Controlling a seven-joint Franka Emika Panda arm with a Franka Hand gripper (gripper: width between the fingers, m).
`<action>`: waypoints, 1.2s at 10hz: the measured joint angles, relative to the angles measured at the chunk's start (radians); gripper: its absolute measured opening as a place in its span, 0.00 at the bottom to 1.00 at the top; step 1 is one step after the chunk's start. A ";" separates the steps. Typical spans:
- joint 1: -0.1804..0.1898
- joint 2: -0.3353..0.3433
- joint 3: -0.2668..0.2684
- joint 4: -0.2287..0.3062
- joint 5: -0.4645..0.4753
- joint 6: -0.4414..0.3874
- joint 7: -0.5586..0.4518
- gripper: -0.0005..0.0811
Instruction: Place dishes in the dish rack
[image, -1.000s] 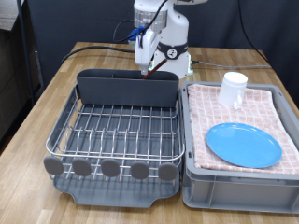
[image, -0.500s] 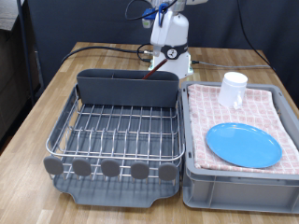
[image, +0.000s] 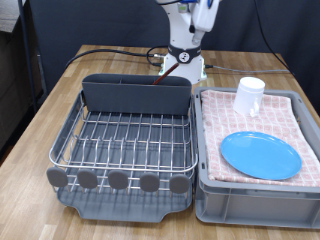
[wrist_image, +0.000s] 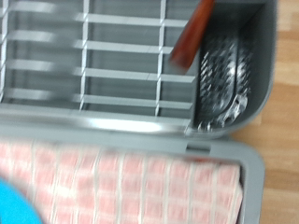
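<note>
The reddish-brown wooden spoon (wrist_image: 192, 33) stands in the dish rack's tall grey cutlery compartment (wrist_image: 224, 79), its handle leaning out. The silver wire grid (image: 125, 135) of the rack holds nothing. The bright-blue plate (image: 260, 154) and the small white cup (image: 250, 95) sit on the pink checked cloth of the grey bin. My gripper (image: 205, 8) is high above the back of the rack, cut off by the exterior view's top edge. Its fingers do not show in the wrist view, and nothing shows between them.
The grey bin with pink checked cloth (image: 300, 190) stands against the rack on the exterior view's right. Both rest on a wooden table (image: 40, 120). The robot's base (image: 185, 60) and black cables are behind the rack.
The gripper has risen from just above the cutlery compartment and moved to the exterior view's right. The spoon stays in the compartment. Plate and cup have not moved.
</note>
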 joint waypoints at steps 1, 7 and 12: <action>0.033 0.019 0.005 0.025 0.012 -0.001 -0.041 0.99; 0.146 0.188 0.007 0.165 0.050 0.050 -0.240 0.99; 0.147 0.218 -0.034 0.188 0.057 0.140 -0.440 0.99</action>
